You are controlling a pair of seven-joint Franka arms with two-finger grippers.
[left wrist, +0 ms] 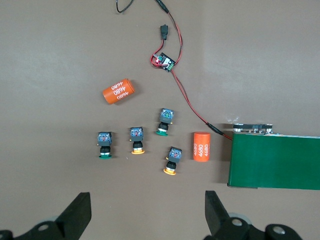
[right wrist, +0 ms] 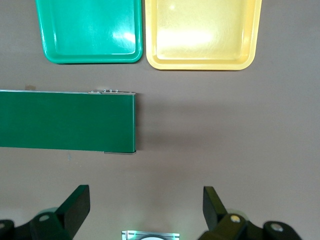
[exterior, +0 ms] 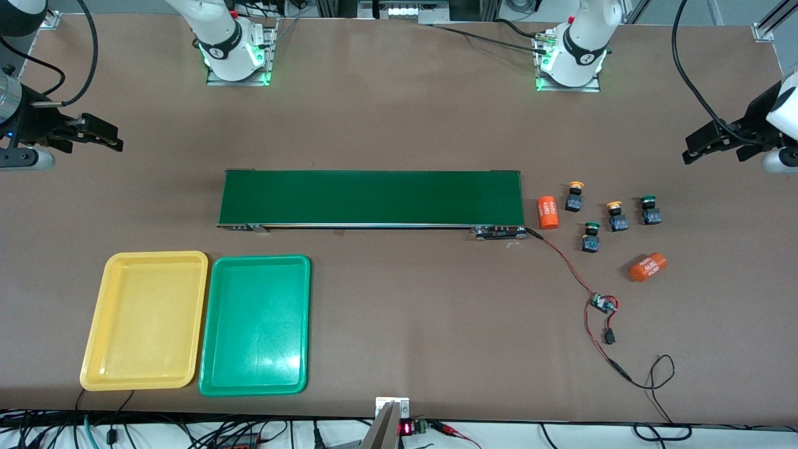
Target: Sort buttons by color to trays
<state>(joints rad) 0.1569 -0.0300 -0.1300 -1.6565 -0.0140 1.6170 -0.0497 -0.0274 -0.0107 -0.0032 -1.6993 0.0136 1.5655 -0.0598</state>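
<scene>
Several buttons lie on the table past the conveyor's end, toward the left arm's end: two yellow-capped [exterior: 575, 195] [exterior: 616, 216] and two green-capped [exterior: 650, 210] [exterior: 591, 237]. The left wrist view shows the same yellow buttons [left wrist: 172, 161] [left wrist: 136, 140] and green buttons [left wrist: 164, 121] [left wrist: 104, 144]. The yellow tray [exterior: 144, 319] and green tray [exterior: 255, 324] lie side by side, both bare, also in the right wrist view as green tray [right wrist: 92, 30] and yellow tray [right wrist: 202, 30]. My left gripper [exterior: 687, 149] [left wrist: 148, 210] hangs open, clear of the buttons. My right gripper [exterior: 117, 140] [right wrist: 146, 205] hangs open over bare table.
A long dark-green conveyor belt [exterior: 371, 198] lies across the middle. Two orange cylinders printed "4680" [exterior: 548, 212] [exterior: 648, 267] lie among the buttons. A red-and-black wire with a small circuit board [exterior: 602, 304] trails from the conveyor's end toward the front edge.
</scene>
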